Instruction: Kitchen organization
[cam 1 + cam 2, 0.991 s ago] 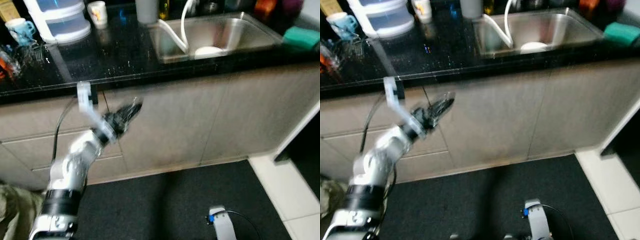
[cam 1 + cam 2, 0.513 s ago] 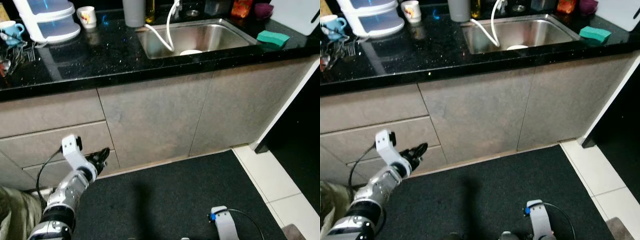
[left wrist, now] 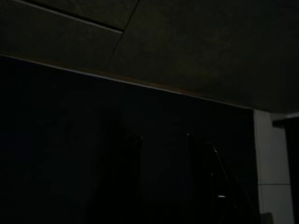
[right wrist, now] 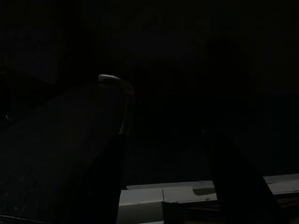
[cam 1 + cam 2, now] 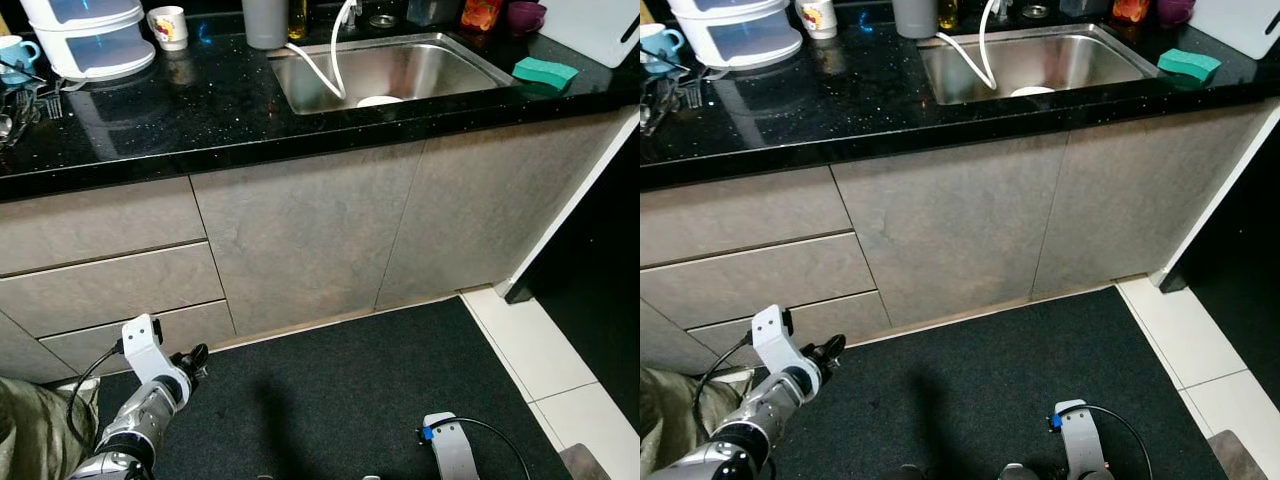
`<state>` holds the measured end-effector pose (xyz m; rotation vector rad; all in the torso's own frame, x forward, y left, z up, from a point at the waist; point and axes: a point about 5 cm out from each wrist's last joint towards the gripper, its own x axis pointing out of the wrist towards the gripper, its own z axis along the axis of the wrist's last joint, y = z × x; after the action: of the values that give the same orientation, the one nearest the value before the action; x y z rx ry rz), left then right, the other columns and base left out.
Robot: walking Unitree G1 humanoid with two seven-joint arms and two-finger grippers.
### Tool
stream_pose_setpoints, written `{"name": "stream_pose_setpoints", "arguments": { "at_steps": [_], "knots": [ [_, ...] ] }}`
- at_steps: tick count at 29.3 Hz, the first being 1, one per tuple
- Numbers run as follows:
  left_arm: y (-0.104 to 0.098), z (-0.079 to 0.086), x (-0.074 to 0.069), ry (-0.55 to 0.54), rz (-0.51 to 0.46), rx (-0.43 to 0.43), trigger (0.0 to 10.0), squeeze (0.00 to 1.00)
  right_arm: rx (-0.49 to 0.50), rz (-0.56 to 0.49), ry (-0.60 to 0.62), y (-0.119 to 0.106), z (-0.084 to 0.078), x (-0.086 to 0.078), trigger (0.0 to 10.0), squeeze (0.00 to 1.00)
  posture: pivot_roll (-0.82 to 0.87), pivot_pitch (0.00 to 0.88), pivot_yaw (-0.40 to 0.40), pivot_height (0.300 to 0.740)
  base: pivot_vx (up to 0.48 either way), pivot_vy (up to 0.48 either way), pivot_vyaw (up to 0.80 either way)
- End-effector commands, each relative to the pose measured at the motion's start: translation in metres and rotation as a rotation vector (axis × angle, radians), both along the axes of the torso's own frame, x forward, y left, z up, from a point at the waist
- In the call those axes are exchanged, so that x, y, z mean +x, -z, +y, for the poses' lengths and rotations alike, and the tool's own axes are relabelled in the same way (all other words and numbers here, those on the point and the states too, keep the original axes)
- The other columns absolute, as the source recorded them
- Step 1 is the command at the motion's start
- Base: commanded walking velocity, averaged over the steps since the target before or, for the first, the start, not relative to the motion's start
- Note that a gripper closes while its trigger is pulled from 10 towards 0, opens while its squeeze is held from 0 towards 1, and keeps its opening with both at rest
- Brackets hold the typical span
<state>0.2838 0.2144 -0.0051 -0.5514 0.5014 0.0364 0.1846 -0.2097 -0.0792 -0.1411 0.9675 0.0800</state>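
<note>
A black counter (image 5: 200, 110) runs across the top of the left eye view, with a steel sink (image 5: 440, 65) holding a white dish (image 5: 378, 101). A green sponge (image 5: 545, 72) lies right of the sink. Stacked white containers (image 5: 90, 40), a white mug (image 5: 167, 25) and a blue mug (image 5: 12, 52) stand at the back left. My left gripper (image 5: 195, 358) hangs well above the floor in front of the bottom drawer (image 5: 110, 335), holding nothing. My right arm's wrist (image 5: 447, 450) hangs idle at the bottom; in the right wrist view its fingers (image 4: 107, 186) stand apart, empty.
Grey cabinet doors (image 5: 300, 240) and drawers (image 5: 100, 220) face me under the counter. A dark mat (image 5: 340, 400) covers the floor, with white tiles (image 5: 560, 370) to the right. A cutlery rack (image 5: 20, 100) sits at the counter's left end. Olive cloth (image 5: 30, 430) lies bottom left.
My left arm has dropped from just under the counter's edge but is still well above the floor. The camera has shifted, and the picture is now sharp.
</note>
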Motion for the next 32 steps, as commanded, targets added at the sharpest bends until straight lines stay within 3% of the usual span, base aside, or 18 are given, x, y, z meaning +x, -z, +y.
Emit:
{"name": "stream_pose_setpoints", "arguments": {
  "at_steps": [1,6,13,17,32],
  "knots": [
    [0.010,0.001,-0.010,0.011,0.048,0.032,10.0,0.00,0.010,0.014,0.008,0.002,0.001,-0.004,10.0,0.00,0.00,0.161,0.029,0.740,0.000,0.000,0.00],
    [0.024,-0.009,-0.024,0.088,0.103,0.062,10.0,0.00,0.010,0.015,0.004,0.002,0.001,-0.004,10.0,0.00,0.00,0.161,0.029,0.740,0.000,0.000,0.00],
    [0.033,-0.021,-0.032,0.114,0.156,0.090,10.0,0.00,0.011,0.016,0.002,0.002,0.001,-0.004,10.0,0.00,-0.01,0.157,0.027,0.740,0.000,-0.436,0.00],
    [0.038,-0.024,-0.037,0.126,0.184,0.112,10.0,0.00,0.012,0.015,0.002,0.002,0.002,-0.004,10.0,0.00,-0.01,0.156,0.029,0.740,0.000,0.000,0.00],
    [0.053,-0.018,-0.059,0.097,0.294,0.165,10.0,0.00,0.015,0.017,-0.003,0.002,0.002,-0.004,10.0,0.00,0.00,0.153,0.030,0.740,0.000,0.000,0.00]
  ]
}}
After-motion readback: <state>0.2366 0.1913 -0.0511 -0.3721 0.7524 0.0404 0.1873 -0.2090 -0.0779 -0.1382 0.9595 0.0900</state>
